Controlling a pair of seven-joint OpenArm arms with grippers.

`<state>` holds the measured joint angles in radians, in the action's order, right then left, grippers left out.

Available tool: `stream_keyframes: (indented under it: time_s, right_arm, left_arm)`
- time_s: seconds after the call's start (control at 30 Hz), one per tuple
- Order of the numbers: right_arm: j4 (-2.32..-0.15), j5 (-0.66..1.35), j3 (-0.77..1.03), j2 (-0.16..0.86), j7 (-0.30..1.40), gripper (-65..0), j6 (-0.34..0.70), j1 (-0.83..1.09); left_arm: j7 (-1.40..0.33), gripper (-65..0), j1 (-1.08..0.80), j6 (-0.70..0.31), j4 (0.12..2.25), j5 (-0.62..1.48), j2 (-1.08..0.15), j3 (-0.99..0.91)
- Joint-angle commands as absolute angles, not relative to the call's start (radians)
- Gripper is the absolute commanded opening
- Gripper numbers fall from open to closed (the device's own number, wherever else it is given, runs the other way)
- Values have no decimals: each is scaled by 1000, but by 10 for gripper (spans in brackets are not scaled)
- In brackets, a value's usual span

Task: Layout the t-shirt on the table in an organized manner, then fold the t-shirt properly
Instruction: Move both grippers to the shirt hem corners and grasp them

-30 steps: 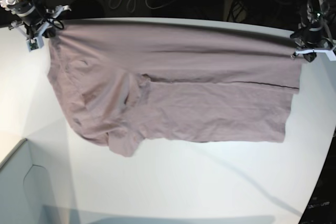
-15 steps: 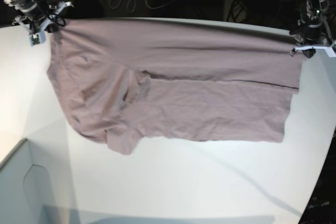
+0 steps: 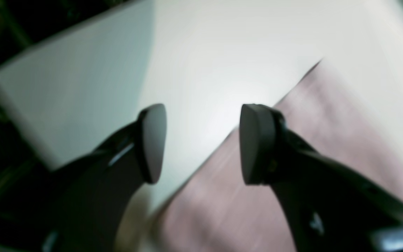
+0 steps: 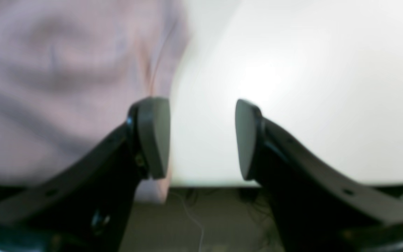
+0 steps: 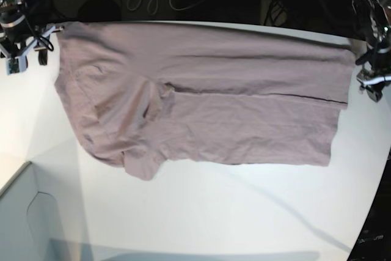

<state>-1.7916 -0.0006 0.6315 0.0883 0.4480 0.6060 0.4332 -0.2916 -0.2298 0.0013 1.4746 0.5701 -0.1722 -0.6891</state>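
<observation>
Both grippers hang spread and empty. The shirt (image 5: 201, 102) lies spread but rumpled on the table (image 5: 244, 212), long axis running side to side, far edge right at the table's far rim. Right gripper (image 4: 201, 140) sits just off one end, cloth to its side; left gripper (image 3: 201, 143) just off the other, over the shirt's edge. Neither looks nearer. Plenty of bare white toward the near side for folding.

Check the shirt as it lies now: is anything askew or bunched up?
Yes. The dusty mauve t-shirt is spread on the white table, but its sleeve end on the base view's left is bunched, with a crumpled flap sticking out below the hem line. Both the left gripper and right gripper are open and empty.
</observation>
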Motion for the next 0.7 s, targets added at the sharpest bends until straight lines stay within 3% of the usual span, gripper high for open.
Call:
stream_keyframes:
  time_s: [0.0,0.27,0.47,0.67]
  right_arm:
    - [-1805,7,631,99,430,-348,608,409]
    - [-1741,7,618,104,533,-348,608,193]
    - [-1715,7,550,131,595,-348,608,159]
    - [-1713,7,507,133,596,-348,608,160]
  left_arm:
    - [-266,-324,-183,-5,1477,573,-202,-677]
    - [-262,-324,168,-4,1081,573,-312,-464]
    - [-252,-322,429,-5,707,573,-360,-297]
    - [-5,-322,578,-5,447,573,-360,-27]
